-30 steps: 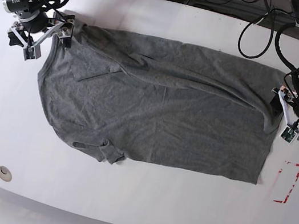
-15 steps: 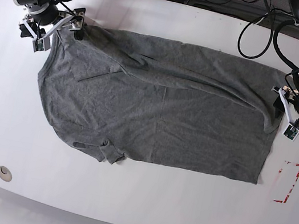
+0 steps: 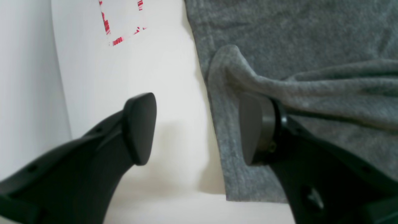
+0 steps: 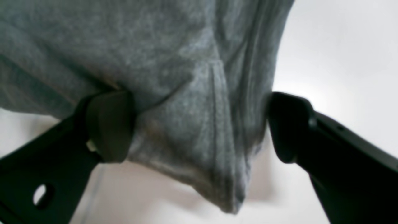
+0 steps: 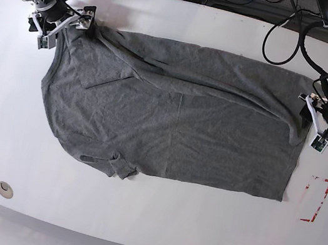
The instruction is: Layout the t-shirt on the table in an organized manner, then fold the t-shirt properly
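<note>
T-shirt (image 5: 172, 111): grey knit, spread flat across the middle of the table, long axis running left to right in the base view. Its far edge runs near the far edge of the table; its near edge stops well short of the near edge.
T-shirt condition: mostly flat with shallow creases. A long raised fold runs along the far part toward the hem end. A small sleeve lies bunched at the near-left part.
Table (image 5: 136, 209): glossy white top with rounded corners.
Cable holes (image 5: 5, 188): two, one near each near corner, both apart from the cloth.
Red tape rectangle (image 5: 315, 200): near the right edge in the base view, just beside the shirt's hem corner, not covered by it.
Left gripper (image 3: 196, 130): at the shirt's hem end, by the right edge in the base view. Fingers part-spread and nothing clamped. One pad (image 3: 140, 127) is over bare table; the other is over the cloth beside the hem, under the raised fold. Contact with the cloth cannot be told.
Right gripper (image 4: 199, 124): at the far-left corner of the shirt in the base view. Fingers at full spread, with a bunched point of cloth hanging between the pads (image 4: 108, 124). The left pad touches the fabric; the right pad is just beside it. No pinch is visible.
</note>
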